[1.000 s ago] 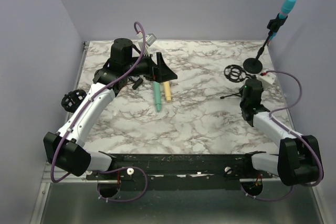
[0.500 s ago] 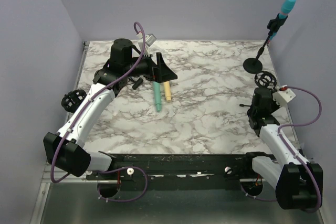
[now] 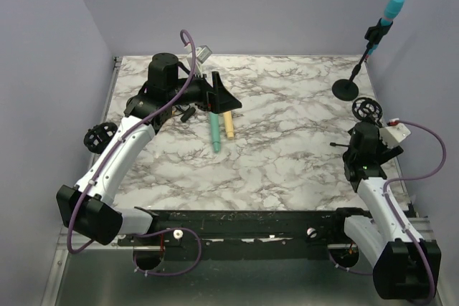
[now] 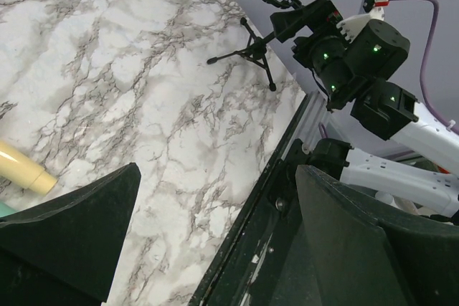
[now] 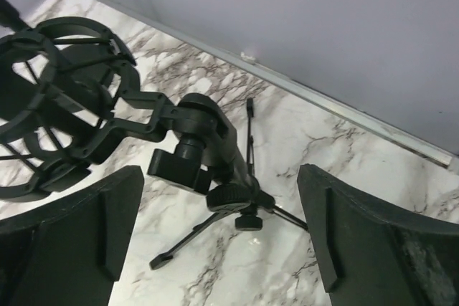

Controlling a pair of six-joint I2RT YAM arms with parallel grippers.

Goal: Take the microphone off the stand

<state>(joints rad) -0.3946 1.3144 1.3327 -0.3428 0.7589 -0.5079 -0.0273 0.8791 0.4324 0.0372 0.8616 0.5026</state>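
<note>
At the far right corner, the mic [image 3: 391, 8] sits in its stand [image 3: 346, 89]

The table [image 3: 287, 170] has a white and grey marble top. Two arms are bolted at its near edge. The left arm [image 3: 118, 154] reaches out to the far middle part of the table. The right arm [image 3: 378, 200] lies along the right edge.

The stand has a round black foot that rests on the table in the far right corner. A thin pole goes up from the foot and leans to the right. A black clip at the top of the pole holds the mic. The mic has a blue-green head and points up. Both grippers are well apart from it.

A small tripod [image 5: 231, 197] stands near the right edge, just in front of the right gripper [image 5: 219, 175]. A round black cage [image 5: 50, 105] is fixed to the top of the tripod and tips to one side. The right gripper's fingers are spread wide. The tripod is ahead of them and they are not pinching it.

The left gripper [image 4: 217, 177] is over the far middle part of the table. Its fingers are spread wide too, and they pinch nothing. Two sticks lie side by side on the table just beside it, a green stick [image 3: 215, 135] and a cream stick [image 3: 228, 127].
</note>
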